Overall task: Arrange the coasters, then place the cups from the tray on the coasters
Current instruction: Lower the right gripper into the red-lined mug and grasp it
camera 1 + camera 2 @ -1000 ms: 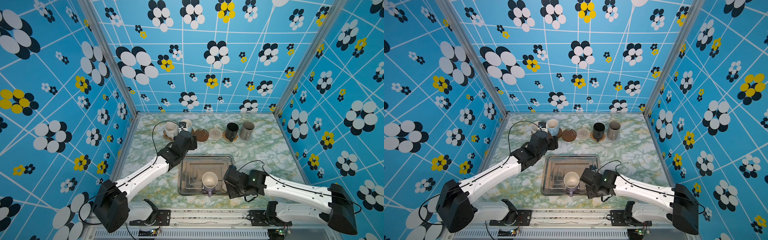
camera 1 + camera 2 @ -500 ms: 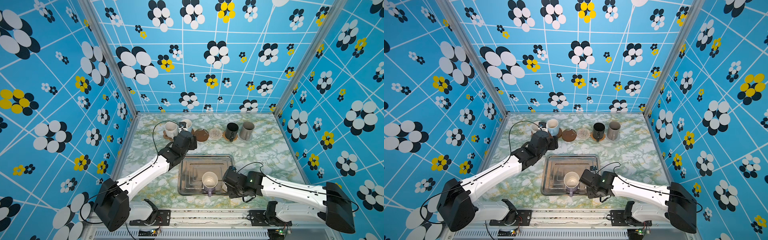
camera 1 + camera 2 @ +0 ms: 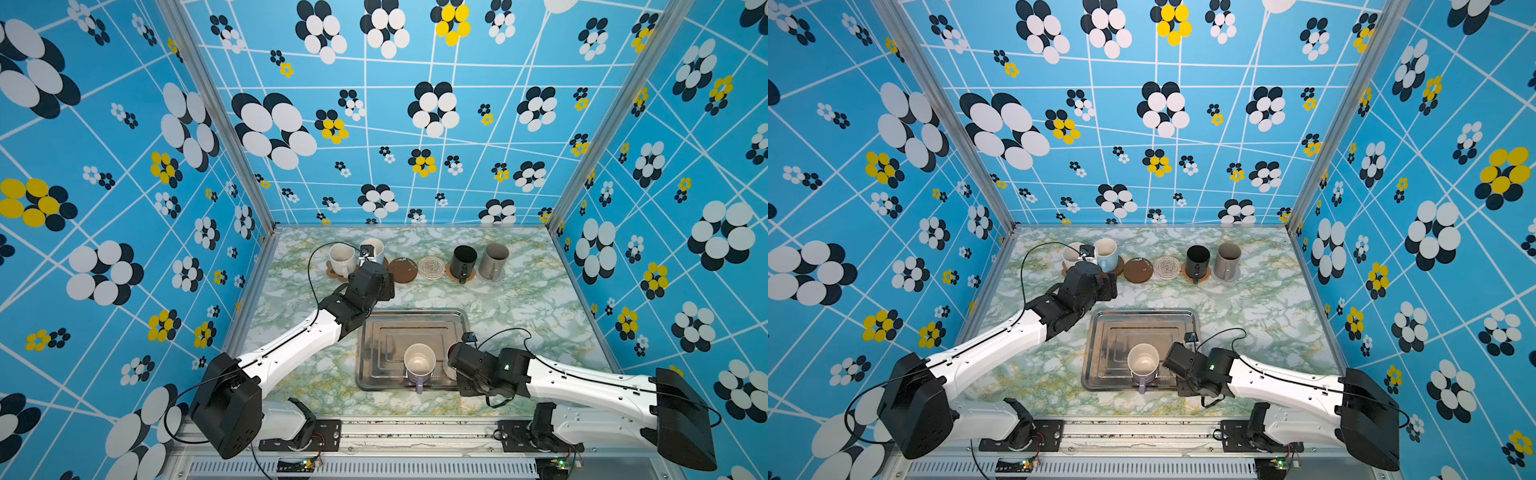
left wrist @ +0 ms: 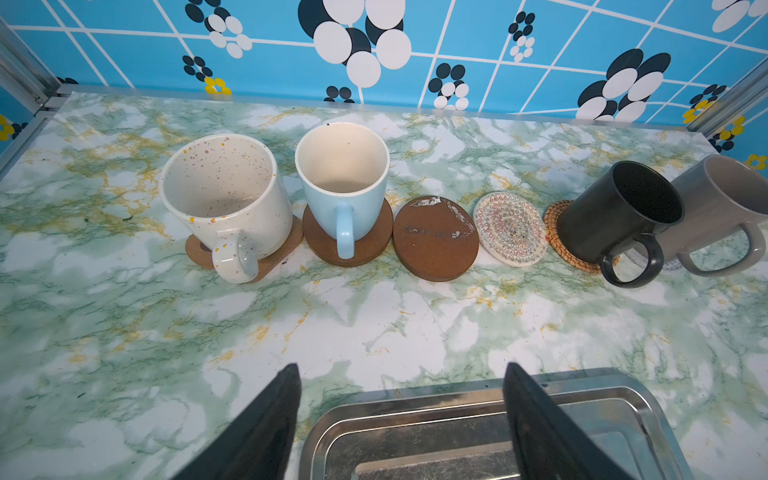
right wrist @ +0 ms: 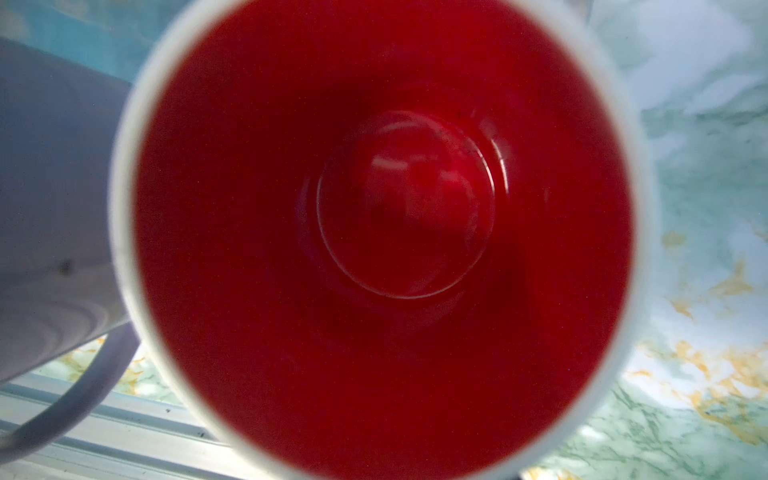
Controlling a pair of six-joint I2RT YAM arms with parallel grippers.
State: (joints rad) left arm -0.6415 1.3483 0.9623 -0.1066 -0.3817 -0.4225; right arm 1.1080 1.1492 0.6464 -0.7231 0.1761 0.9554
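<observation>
Both top views, tray: the tray [image 3: 415, 328] lies on the tabletop [image 3: 519, 307], near centre.
Both top views, lilac mug: the lilac mug [image 3: 419, 368] stands upright at the tray's near edge, with its handle toward the near side.
Both top views, right gripper: the right gripper [image 3: 456, 368] sits just right of the lilac mug and covers the mug beneath it. Its jaws are hidden here.
Both top views, far row: the coasters [image 3: 434, 268] lie in one line at the far side, and four of them carry mugs.
Left wrist view, left gripper: the left gripper [image 4: 401, 368] hangs over the tray's far rim with its jaws spread wide and empty.
Left wrist view, free places: the bare brown disc [image 4: 434, 239] and the white crochet coaster [image 4: 510, 228] lie side by side between the light blue mug [image 4: 343, 178] and the black mug [image 4: 619, 216].
Right wrist view, target: the white mug with red inside [image 5: 382, 232] fills the frame, seen straight down its mouth. The lilac mug is close on one side.
Right wrist view, jaws: not shown, so it cannot be told whether they are clamped on the wall.
Handling: probably glazed ceramic, so rigid, smooth, fairly heavy and likely to chip on impact.
Hold point: grip the wall at the rim, one jaw inside and one outside, on the side away from the lilac mug. Lift straight up before moving it across.
</observation>
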